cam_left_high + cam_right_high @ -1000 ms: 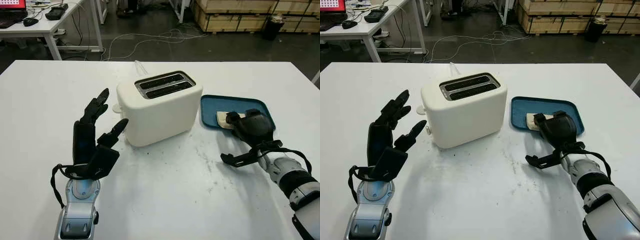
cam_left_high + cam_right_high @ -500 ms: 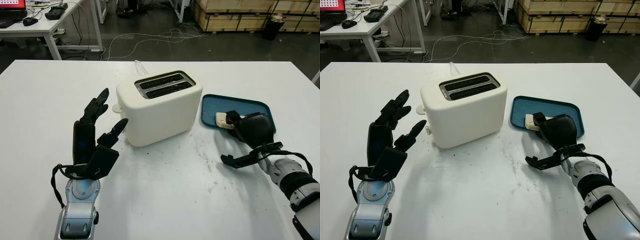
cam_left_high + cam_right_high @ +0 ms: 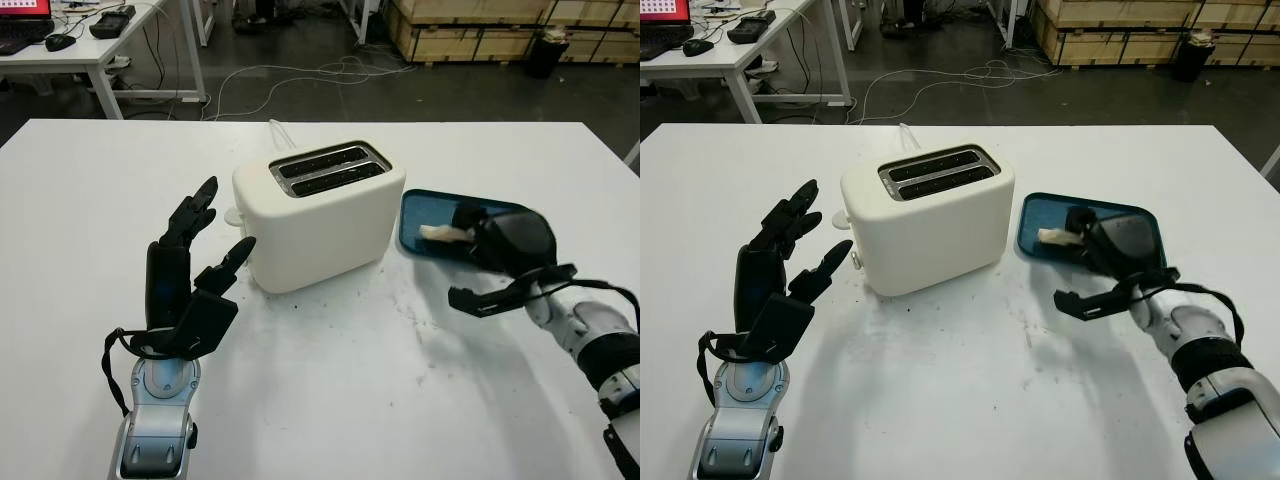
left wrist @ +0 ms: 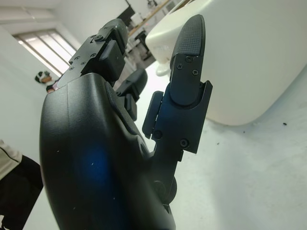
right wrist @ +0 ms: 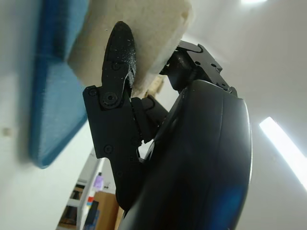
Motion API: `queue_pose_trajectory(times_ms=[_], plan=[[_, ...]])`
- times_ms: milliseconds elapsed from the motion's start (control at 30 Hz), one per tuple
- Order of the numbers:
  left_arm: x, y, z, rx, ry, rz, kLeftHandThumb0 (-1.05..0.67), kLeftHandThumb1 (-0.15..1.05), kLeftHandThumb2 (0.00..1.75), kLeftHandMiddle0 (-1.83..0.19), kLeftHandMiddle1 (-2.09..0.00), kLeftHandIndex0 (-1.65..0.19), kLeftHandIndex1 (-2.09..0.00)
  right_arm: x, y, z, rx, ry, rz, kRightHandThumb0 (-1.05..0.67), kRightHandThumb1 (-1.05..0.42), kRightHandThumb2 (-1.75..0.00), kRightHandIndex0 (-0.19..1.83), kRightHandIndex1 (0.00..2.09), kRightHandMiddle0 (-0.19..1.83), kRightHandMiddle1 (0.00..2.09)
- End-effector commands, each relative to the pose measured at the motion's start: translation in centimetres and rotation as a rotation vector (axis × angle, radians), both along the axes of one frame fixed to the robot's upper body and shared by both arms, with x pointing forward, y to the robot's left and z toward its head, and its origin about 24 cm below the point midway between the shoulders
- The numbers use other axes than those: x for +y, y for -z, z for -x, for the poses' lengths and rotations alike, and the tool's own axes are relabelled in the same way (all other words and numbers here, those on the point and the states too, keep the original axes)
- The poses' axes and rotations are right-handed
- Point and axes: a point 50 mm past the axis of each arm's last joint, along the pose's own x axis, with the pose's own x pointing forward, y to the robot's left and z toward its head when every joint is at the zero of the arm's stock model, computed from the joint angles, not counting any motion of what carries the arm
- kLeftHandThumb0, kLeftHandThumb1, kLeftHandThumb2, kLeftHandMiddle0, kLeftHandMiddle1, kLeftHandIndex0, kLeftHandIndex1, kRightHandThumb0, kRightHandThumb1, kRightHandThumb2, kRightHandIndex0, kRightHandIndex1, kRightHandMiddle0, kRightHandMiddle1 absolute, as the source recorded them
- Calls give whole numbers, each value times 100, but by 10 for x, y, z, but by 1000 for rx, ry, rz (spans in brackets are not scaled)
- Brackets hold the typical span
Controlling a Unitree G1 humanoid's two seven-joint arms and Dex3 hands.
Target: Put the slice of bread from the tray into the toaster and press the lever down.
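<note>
While the left hand (image 3: 190, 270) waits open beside the toaster (image 3: 318, 213), the right hand (image 3: 497, 240) grips the bread slice (image 3: 438, 232), seemingly just above the blue tray (image 3: 415, 225).

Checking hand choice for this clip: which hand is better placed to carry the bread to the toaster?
Right. The right hand is over the tray, already shut on the bread. The left hand is open, left of the toaster.

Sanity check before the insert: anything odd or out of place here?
Nothing stands out. The toaster stands upright with both slots empty, the right hand grips the bread slice over the blue tray, and the left hand is open beside the toaster.
</note>
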Motion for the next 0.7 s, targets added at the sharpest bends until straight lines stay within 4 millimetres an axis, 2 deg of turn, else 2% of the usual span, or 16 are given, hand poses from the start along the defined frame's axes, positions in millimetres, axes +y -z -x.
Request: queue_pose_trajectory(times_ms=[0, 200, 267, 400, 500, 667], plan=[[-1, 0, -1, -5, 6, -4, -53, 92, 16, -17, -74, -42, -1, -1, -15, -3, -62, -17, -7, -59, -92, -65, 94, 175, 46, 175], [-1, 0, 0, -3, 6, -8, -53, 92, 16, -16, -75, -42, -1, 2, -47, -6, -191, -62, -12, -55, -92, -54, 87, 175, 45, 175], [-1, -1, 0, -1, 3, -6, -53, 92, 16, -16, -75, -42, -1, 2, -59, -8, -216, -70, -4, -56, -92, -57, 85, 175, 42, 175], [-1, 0, 0, -2, 3, -13, -52, 92, 16, -16, -75, -42, -1, 6, -90, -11, -347, -117, 52, -54, -92, -48, 81, 175, 47, 175], [-1, 0, 0, 0, 3, -18, -53, 92, 16, -16, -75, -42, -1, 10, -114, -13, -393, -186, -13, -52, -92, -41, 78, 175, 48, 175], [-2, 0, -1, -3, 2, -15, -54, 92, 16, -16, -75, -43, -1, 21, -162, -18, -362, -344, -177, -50, -92, -37, 83, 175, 56, 175]])
